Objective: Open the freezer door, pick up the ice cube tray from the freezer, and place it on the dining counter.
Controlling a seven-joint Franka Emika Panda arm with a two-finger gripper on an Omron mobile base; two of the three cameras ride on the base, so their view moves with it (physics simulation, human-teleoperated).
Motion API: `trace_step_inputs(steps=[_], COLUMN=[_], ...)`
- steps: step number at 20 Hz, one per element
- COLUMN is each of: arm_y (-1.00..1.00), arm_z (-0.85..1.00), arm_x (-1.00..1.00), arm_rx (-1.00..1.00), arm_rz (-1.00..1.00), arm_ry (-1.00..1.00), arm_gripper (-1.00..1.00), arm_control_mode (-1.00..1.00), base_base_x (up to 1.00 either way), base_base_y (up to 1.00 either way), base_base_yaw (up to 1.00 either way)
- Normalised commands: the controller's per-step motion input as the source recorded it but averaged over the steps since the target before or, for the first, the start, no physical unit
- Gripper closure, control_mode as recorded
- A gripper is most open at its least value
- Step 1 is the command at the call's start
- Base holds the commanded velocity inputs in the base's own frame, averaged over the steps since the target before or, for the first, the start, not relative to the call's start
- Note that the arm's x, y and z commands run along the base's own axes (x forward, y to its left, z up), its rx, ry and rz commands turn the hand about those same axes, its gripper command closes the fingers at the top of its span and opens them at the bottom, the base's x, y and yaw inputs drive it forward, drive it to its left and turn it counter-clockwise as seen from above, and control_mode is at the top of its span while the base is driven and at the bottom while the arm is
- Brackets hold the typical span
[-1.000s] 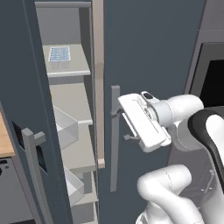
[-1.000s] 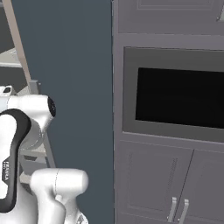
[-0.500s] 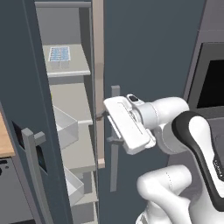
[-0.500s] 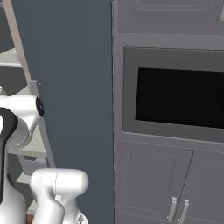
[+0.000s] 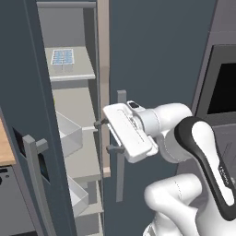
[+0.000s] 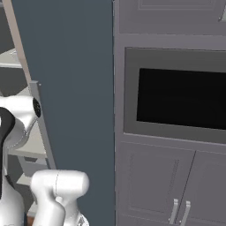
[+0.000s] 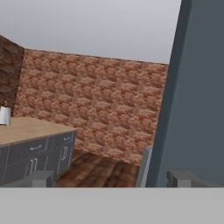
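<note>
The freezer door [image 5: 23, 92] stands swung open at the left, its grey bar handle [image 5: 34, 184] toward me. Inside the freezer [image 5: 78, 152] the pale blue ice cube tray [image 5: 62, 56] lies on an upper shelf. My gripper [image 5: 105, 136] is open and holds nothing. It points left at the gap, well below the tray, just in front of the plain slate door's handle [image 5: 120, 152]. In the hand view the gripper [image 7: 111, 179] looks past a slate door panel [image 7: 197, 87]. The dining counter is out of view.
White bins [image 5: 69, 133] stick out of the freezer's lower shelves. A black-windowed wall oven [image 6: 181, 97] with grey cabinets [image 6: 176, 185] below is to the right. A wood-topped counter [image 7: 30, 129] and a brick wall [image 7: 96, 109] lie beyond the door.
The arm has swung left, carrying the gripper from in front of the plain door to the edge of the freezer opening. The jaws stayed open.
</note>
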Motion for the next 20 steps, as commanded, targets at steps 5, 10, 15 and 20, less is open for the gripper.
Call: trace_step_inputs(steps=[5, 10, 15, 20], arm_y=[-0.15, -0.45, -0.34, -0.06], arm_z=[0.0, 0.0, -0.01, -0.24], arm_x=[0.06, 0.13, 0.22, 0.26], arm_rx=[0.04, 0.08, 0.07, 0.01], arm_rz=[0.0, 0.0, 0.0, 0.0], arm_ry=[0.01, 0.0, 0.0, 0.0], arm_gripper=[-1.0, -1.0, -1.0, -1.0], arm_control_mode=[-1.0, -1.0, -1.0, -1.0], base_base_x=[0.0, 0.0, 0.0, 0.0], base_base_y=[0.0, 0.0, 0.0, 0.0], base_base_yaw=[0.0, 0.0, 0.0, 0.0])
